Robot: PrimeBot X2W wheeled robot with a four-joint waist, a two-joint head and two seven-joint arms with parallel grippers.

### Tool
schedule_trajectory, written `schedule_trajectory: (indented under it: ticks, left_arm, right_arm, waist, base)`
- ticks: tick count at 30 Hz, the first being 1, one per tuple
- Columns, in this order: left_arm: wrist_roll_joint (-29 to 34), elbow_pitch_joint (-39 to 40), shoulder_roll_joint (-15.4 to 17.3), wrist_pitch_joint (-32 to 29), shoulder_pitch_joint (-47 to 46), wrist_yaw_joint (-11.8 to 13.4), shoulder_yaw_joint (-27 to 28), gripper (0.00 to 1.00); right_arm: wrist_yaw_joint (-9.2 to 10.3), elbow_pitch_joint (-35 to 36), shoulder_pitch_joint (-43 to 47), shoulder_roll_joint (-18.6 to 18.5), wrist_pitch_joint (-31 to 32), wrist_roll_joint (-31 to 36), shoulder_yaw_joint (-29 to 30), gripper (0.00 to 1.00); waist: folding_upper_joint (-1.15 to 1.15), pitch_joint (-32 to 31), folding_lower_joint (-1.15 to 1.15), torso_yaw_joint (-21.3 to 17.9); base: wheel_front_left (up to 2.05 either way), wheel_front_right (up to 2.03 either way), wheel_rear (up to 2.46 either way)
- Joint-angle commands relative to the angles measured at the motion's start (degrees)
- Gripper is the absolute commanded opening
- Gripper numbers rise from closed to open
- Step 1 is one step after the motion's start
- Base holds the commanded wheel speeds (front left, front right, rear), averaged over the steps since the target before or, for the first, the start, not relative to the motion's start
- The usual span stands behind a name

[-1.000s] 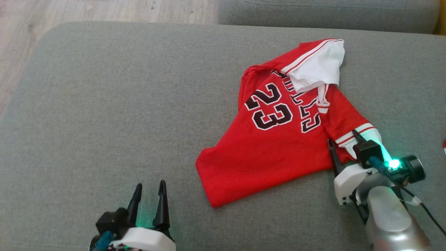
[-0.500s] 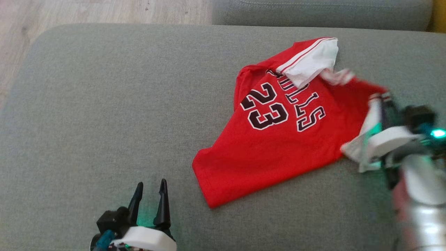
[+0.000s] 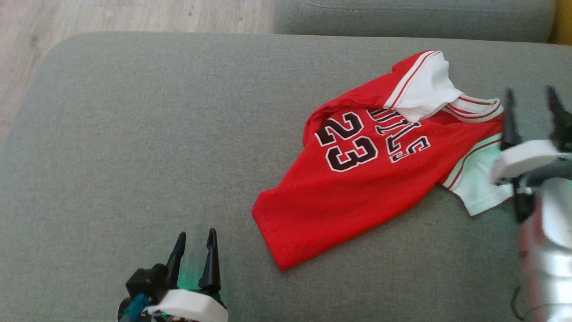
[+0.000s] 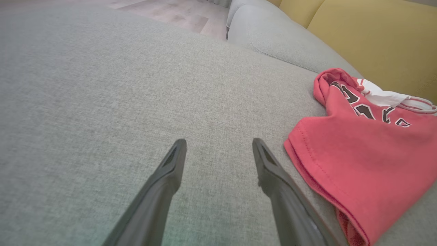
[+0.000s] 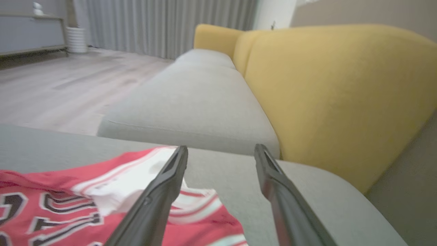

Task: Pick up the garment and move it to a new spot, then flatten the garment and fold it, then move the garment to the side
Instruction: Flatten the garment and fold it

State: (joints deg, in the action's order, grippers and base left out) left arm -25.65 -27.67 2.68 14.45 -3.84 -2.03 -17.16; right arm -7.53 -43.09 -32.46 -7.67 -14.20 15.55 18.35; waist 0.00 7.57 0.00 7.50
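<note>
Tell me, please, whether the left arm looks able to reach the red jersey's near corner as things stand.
Probably yes: the left arm has open jaws, and only bare cushion lies between them and the red jersey.

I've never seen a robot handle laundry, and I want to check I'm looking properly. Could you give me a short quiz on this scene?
1. True or false: the right gripper is clamped on the red fabric jersey with white sleeves.
2. Which number is printed on the jersey? A) 32 B) 23 C) 45
3. Fill in: the left gripper is open over the ____ fabric cushion, apart from the jersey.
Key: 1 false, its jaws stand open with nothing between them; 2 B; 3 grey.
</note>
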Motion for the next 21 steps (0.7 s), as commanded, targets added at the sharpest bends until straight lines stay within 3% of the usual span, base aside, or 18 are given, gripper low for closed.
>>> schedule_trajectory:
  ticks: [1, 3, 8, 14, 21]
  left_arm:
    - [0.10, 1.57, 0.20, 0.55, -1.91, -0.02, 1.60, 1.00]
    - [-0.10, 2.20, 0.20, 0.55, -2.08, -0.24, 1.20, 1.00]
    - [-0.60, 2.56, 0.20, 0.55, -2.12, -1.09, -0.45, 1.00]
    - [-3.10, 0.48, 0.20, 0.55, -2.06, -3.11, -5.03, 1.00]
    - [-9.49, -4.60, 0.20, 0.55, -4.49, -5.02, -11.42, 1.00]
  right_arm:
    - [0.04, 5.12, 1.40, 1.01, -0.77, -2.26, -4.03, 1.00]
    - [0.04, 11.59, 6.94, 2.08, -0.78, -6.50, -8.86, 1.00]
    - [0.04, 18.21, 16.35, 3.30, -0.79, -11.66, -11.42, 1.00]
    - [0.04, 19.87, 23.31, 4.10, -0.79, -13.86, -13.09, 1.00]
    - [0.04, 19.77, 24.08, 4.42, -0.79, -14.19, -14.43, 1.00]
  waist:
    - [0.00, -0.24, 0.00, -0.49]
    - [0.00, -0.82, 0.00, -1.17]
    - [0.00, -2.03, 0.00, -2.42]
    - [0.00, -2.66, 0.00, -4.63]
    - [0.00, -1.30, 0.00, -7.35]
  base:
    - [0.00, 0.00, 0.00]
    - [0.00, 0.00, 0.00]
    - [0.00, 0.00, 0.00]
    - [0.00, 0.00, 0.00]
    - [0.00, 0.00, 0.00]
